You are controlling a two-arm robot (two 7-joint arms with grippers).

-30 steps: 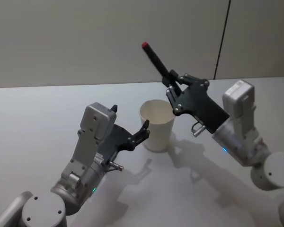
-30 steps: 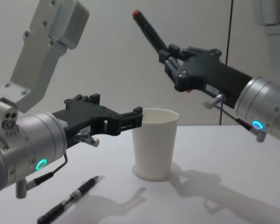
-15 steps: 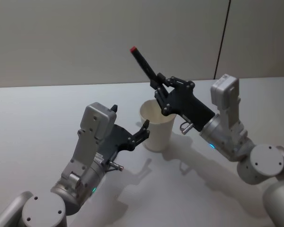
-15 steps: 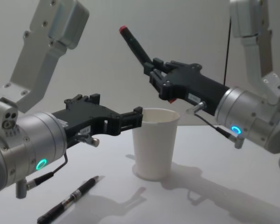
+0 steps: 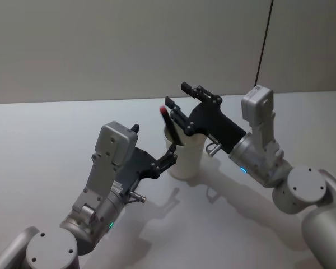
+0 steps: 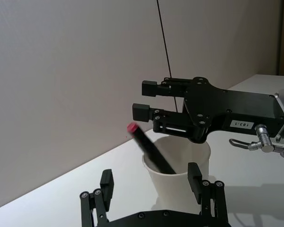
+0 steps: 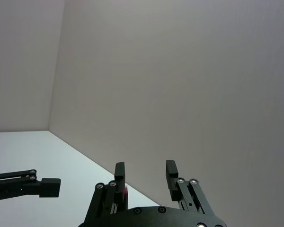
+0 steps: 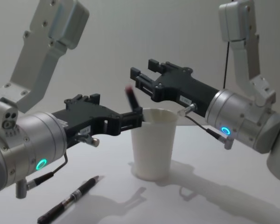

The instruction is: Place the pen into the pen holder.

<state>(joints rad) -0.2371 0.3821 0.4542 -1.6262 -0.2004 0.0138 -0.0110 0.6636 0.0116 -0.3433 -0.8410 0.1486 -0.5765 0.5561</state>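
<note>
- The red-capped pen (image 5: 171, 124) stands tilted inside the pen holder (image 5: 189, 162), a white paper cup on the counter (image 5: 39, 134), with its cap clear of the rim.
- The right hand (image 5: 177, 94) hovers just above the cup, fingers apart and off the pen.
- The left hand (image 5: 154, 138) sits spread at the cup's side, one fingertip close to its wall.
- The cup looks light, thin-walled and easy to tip or crush.
- The pen looks stiff, light and smooth, best pinched mid-barrel.
- A second pen (image 8: 70, 199) lies on the counter near the left arm.
</note>
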